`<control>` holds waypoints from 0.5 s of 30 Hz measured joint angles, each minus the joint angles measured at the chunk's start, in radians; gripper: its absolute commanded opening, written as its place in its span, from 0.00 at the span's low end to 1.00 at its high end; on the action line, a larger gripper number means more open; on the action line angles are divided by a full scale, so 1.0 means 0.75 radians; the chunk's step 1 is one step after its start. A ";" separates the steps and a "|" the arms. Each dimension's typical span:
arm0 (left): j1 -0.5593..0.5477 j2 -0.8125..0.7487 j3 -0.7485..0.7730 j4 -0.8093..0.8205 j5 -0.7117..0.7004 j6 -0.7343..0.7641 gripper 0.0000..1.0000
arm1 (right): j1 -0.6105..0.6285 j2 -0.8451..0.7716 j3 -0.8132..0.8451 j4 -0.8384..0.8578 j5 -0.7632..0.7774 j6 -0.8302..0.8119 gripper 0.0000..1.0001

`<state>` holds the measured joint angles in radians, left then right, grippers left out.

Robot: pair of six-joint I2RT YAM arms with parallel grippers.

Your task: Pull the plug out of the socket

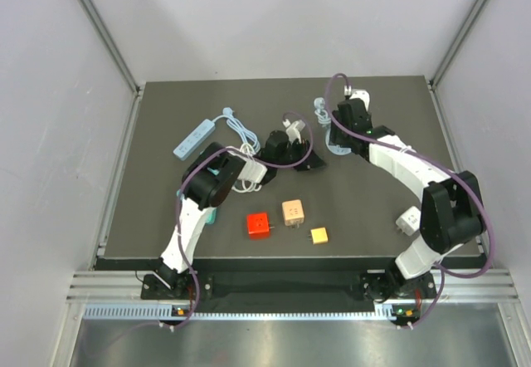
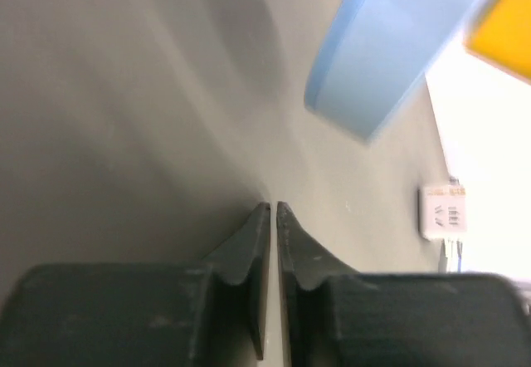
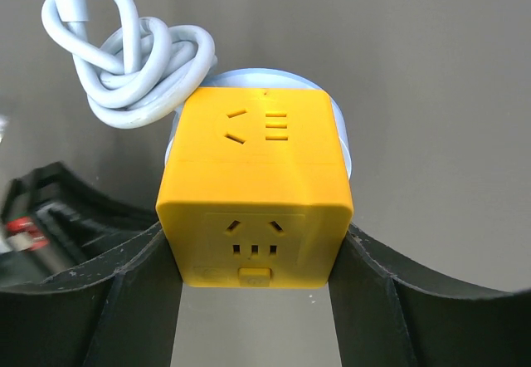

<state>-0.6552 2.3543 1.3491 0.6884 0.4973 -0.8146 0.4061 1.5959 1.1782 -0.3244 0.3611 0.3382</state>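
Right fingers (image 3: 124,300) flank yellow socket cube (image 3: 253,184); both touching.

The top camera sits above and behind the arms and looks down on the whole table (image 1: 149,217), far enough off to hold both arms and the disc (image 1: 336,146) right of the middle. The left wrist camera lies low, almost skimming the table, and faces right along its fingers (image 2: 249,251) toward that disc (image 2: 373,60) and a cube (image 2: 502,31), both blurred. The right wrist camera looks steeply down from very near on the same cube (image 3: 255,193) and disc (image 3: 343,139), which both wrist views share.
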 measured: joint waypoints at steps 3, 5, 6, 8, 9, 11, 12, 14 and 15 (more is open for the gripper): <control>0.035 -0.037 -0.065 0.074 0.060 -0.013 0.48 | -0.029 -0.010 -0.019 0.005 -0.041 -0.022 0.00; 0.074 -0.055 -0.100 0.132 0.112 -0.027 0.73 | -0.066 -0.027 -0.053 0.008 -0.089 -0.033 0.00; 0.097 -0.057 -0.120 0.186 0.135 -0.055 0.76 | -0.085 -0.034 -0.070 0.007 -0.113 -0.036 0.00; 0.133 -0.069 -0.146 0.279 0.176 -0.083 0.87 | -0.120 -0.035 -0.090 0.002 -0.164 -0.040 0.00; 0.148 -0.069 -0.152 0.313 0.189 -0.098 0.89 | -0.131 -0.035 -0.097 0.001 -0.194 -0.040 0.00; 0.171 -0.066 -0.155 0.359 0.205 -0.136 0.89 | -0.149 -0.035 -0.099 -0.005 -0.238 -0.039 0.00; 0.174 -0.062 -0.154 0.394 0.216 -0.152 0.89 | -0.153 -0.035 -0.099 -0.002 -0.266 -0.038 0.00; 0.168 -0.045 -0.142 0.454 0.237 -0.185 0.89 | -0.153 -0.035 -0.099 0.005 -0.315 -0.034 0.00; 0.160 -0.029 -0.128 0.475 0.245 -0.199 0.88 | -0.153 -0.035 -0.099 0.006 -0.345 -0.030 0.00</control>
<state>-0.5354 2.3325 1.2533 1.0447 0.6811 -0.9642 0.2916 1.5700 1.1042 -0.3199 0.1024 0.3161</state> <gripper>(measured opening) 0.894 0.603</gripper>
